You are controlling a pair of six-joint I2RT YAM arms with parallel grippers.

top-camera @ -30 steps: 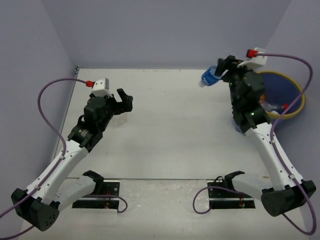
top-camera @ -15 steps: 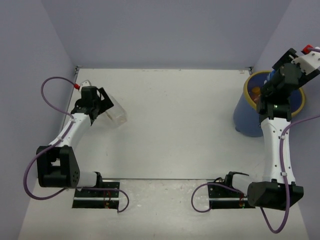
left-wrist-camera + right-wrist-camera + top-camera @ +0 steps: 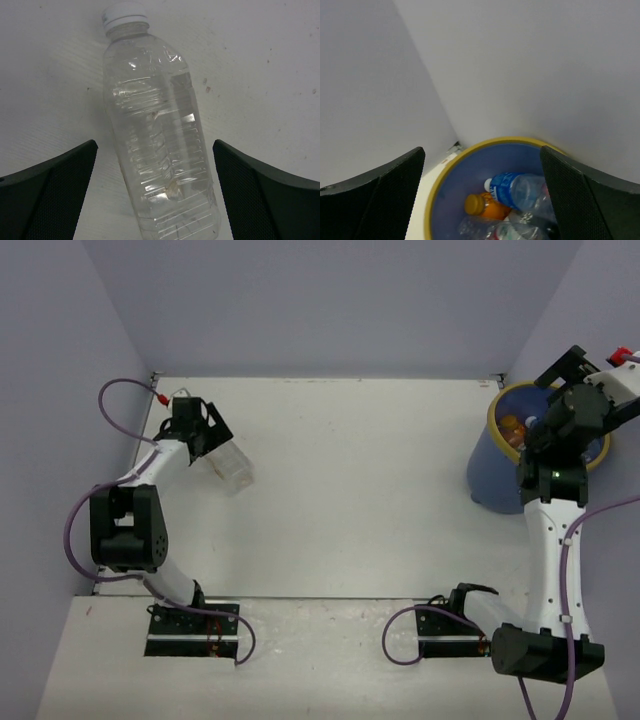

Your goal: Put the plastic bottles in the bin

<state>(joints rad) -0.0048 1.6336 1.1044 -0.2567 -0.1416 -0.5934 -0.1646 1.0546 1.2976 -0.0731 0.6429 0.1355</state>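
Note:
A clear plastic bottle (image 3: 155,140) with a white cap lies on the white table at the far left (image 3: 230,465). My left gripper (image 3: 154,155) is open, one finger on each side of the bottle's lower body, not touching it; the top view has the left gripper (image 3: 205,435) just behind the bottle. The bin (image 3: 495,475), blue with a yellow rim (image 3: 470,152), stands at the far right. My right gripper (image 3: 481,150) hangs open and empty above it (image 3: 555,390). Inside lie a blue-labelled bottle (image 3: 520,190), an orange bottle (image 3: 487,207) and clear ones (image 3: 510,231).
Grey-violet walls close the table at the back and both sides; the bin sits in the right rear corner against them. Purple cables (image 3: 115,400) loop from each wrist. Two black mounting plates (image 3: 195,628) lie at the near edge.
My right arm carried the blue-labelled bottle right to above the bin, opened, and the bottle now lies inside. My left arm reached down and to the left to straddle the clear bottle.

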